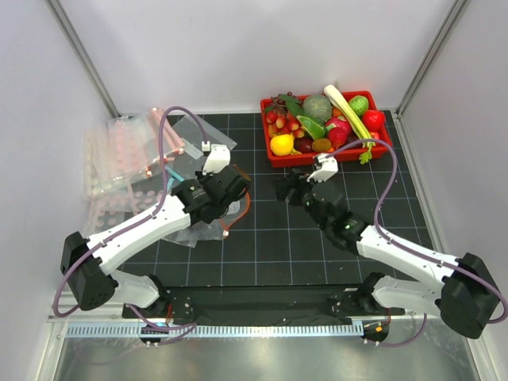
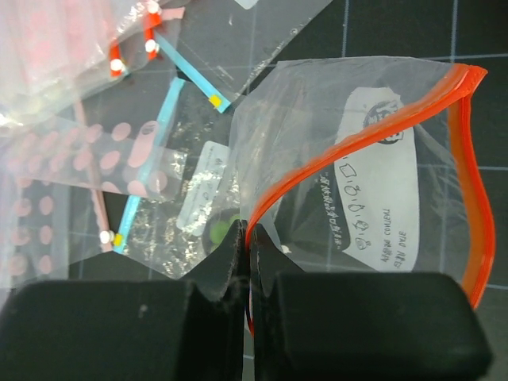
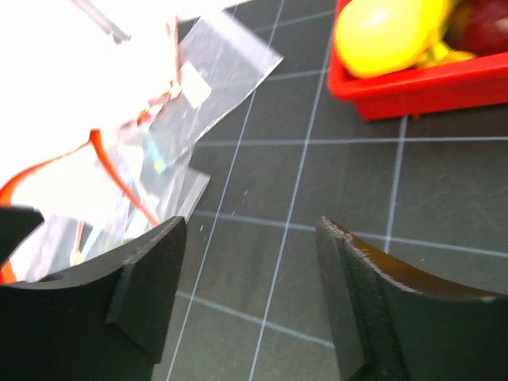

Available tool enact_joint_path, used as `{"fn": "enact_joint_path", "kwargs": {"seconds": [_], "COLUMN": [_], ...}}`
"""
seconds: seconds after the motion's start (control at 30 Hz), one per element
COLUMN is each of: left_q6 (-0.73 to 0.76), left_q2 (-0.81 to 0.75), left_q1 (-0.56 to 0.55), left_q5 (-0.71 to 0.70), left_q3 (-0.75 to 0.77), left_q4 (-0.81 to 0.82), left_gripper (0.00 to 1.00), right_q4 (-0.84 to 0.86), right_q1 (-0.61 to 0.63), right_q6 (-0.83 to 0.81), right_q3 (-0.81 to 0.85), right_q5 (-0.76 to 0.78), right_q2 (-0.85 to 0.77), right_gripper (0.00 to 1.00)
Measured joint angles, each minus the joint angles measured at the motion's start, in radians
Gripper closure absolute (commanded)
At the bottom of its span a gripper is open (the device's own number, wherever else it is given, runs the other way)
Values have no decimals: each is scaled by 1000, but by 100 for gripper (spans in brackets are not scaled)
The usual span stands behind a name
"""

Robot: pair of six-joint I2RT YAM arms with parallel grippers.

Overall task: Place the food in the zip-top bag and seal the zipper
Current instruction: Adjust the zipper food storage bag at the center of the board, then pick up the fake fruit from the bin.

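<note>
Red-orange plastic marks what matters here: the zipper strip (image 2: 470,182) of the clear bag (image 2: 357,159), which the left hand (image 2: 246,258) holds with its fingers pressed together on the bag's edge. The strip bows away from the opposite lip, so the mouth gapes part-way open.

From above, the bag (image 1: 230,213) hangs off the left hand (image 1: 230,184) at the left of centre, over the table (image 1: 262,254). The mouth's long axis runs roughly from the near side to the far side. The opening faces right, towards the other arm.

The right hand (image 1: 284,189) is spread wide and grips nothing. It hovers over bare table between the bag and the red tray (image 1: 274,159), its fingers pointing left at the bag's mouth.

The yellow fruit (image 1: 282,144) lies in the near-left corner of that tray, just beyond this hand on the far side. The right wrist view shows it (image 3: 381,36) ahead and to the right of the fingers, inside the tray wall (image 3: 429,83). It is oval, so it has a long axis to line up with.

The right arm is clearly the nearer one to the food. I judge that it would have to turn away from the bag and reach to the far side. Then it could carry a piece back leftwards, across the strip's length, into the opening.

A heap of spare bags (image 1: 127,151) lies further left, apart from all this.
</note>
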Motion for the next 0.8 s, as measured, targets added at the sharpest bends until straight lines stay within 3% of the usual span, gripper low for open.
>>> {"fn": "enact_joint_path", "kwargs": {"seconds": [0.07,0.2,0.43,0.8], "left_q6": [11,19,37,37], "left_q2": [-11,-13,-16,-19], "left_q1": [15,21,21,21], "left_q5": [30,72,99,121], "left_q3": [-16,-31,-37,-37], "left_q4": [39,95,126,127], "left_gripper": [95,96,96,98], "right_q4": [6,-21,-142,-270], "right_q1": [-32,-131,-288,-335], "right_q6": [3,14,29,-68], "right_q3": [-5,8,173,520], "right_q5": [0,3,60,196], "right_q2": [-11,10,169,526], "right_gripper": [23,6,4,0]}}
